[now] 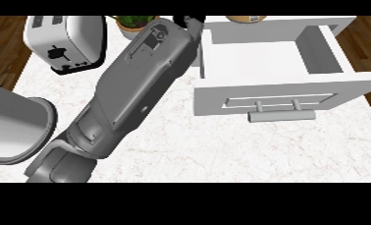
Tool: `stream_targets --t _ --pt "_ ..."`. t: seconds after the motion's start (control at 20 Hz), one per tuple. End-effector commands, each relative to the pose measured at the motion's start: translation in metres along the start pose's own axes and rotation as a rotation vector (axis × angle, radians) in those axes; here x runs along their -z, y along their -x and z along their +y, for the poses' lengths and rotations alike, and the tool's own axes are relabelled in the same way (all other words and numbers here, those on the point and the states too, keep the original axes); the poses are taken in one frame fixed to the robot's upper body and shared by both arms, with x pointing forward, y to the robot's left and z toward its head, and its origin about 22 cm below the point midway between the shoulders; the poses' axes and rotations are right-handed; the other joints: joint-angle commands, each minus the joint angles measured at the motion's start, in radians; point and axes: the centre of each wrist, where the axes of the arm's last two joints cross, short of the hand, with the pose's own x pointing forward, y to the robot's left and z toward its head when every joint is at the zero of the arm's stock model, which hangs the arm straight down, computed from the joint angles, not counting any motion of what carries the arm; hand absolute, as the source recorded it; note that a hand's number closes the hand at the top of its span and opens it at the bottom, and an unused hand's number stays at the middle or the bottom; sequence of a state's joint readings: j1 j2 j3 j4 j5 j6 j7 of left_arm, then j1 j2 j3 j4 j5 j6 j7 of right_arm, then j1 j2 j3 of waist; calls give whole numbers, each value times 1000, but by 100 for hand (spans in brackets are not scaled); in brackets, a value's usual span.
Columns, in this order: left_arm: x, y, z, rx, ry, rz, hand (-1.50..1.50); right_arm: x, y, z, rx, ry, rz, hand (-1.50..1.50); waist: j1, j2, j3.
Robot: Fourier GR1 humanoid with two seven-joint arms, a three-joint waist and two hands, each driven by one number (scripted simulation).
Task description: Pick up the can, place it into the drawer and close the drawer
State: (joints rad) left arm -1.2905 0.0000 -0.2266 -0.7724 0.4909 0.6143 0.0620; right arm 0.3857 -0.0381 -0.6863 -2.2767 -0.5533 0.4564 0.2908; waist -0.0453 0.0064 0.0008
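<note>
The marbled surface (217,150) carries an open white drawer (270,67) at right, the left forearm (134,86) reaches far toward it, its robot hand (191,22) mostly hidden, finger state indeterminable, a toaster (65,42) far left, and the can not visible.

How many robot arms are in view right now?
1: a grey forearm runs from the lower left toward the open drawer, its black hand barely showing beside the drawer's left wall. The other arm is out of view.

The open white box-shaped drawer (272,64) sits right of the long grey forearm (134,84); the white slotted toaster (65,40) lies to the forearm's left
</note>
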Motion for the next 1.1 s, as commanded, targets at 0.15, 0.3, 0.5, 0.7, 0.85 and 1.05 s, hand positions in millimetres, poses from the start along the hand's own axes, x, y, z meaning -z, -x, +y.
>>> stream_targets --t 0.15,0.3,0.5,0.7,0.85,1.05 --pt "4 14 -10 21 -14 18 150 0 2 9 -5 -12 -19 -150 -22 5 1" --pt "9 16 -10 42 -19 22 150 -1 1 14 -1 -6 10 -150 -18 5 0" --pt "4 23 -15 45 -31 41 150 6 5 9 14 -34 -8 -150 -33 7 1" --pt "3 32 -14 73 -57 87 150 4 -7 14 4 -20 -5 -150 -26 6 0" --pt "6 30 -17 105 -64 82 150 12 -10 6 -24 -22 -8 -150 -34 10 1" --pt "3 47 -11 133 -83 82 -150 11 -1 13 15 -18 -33 -150 -41 12 2"
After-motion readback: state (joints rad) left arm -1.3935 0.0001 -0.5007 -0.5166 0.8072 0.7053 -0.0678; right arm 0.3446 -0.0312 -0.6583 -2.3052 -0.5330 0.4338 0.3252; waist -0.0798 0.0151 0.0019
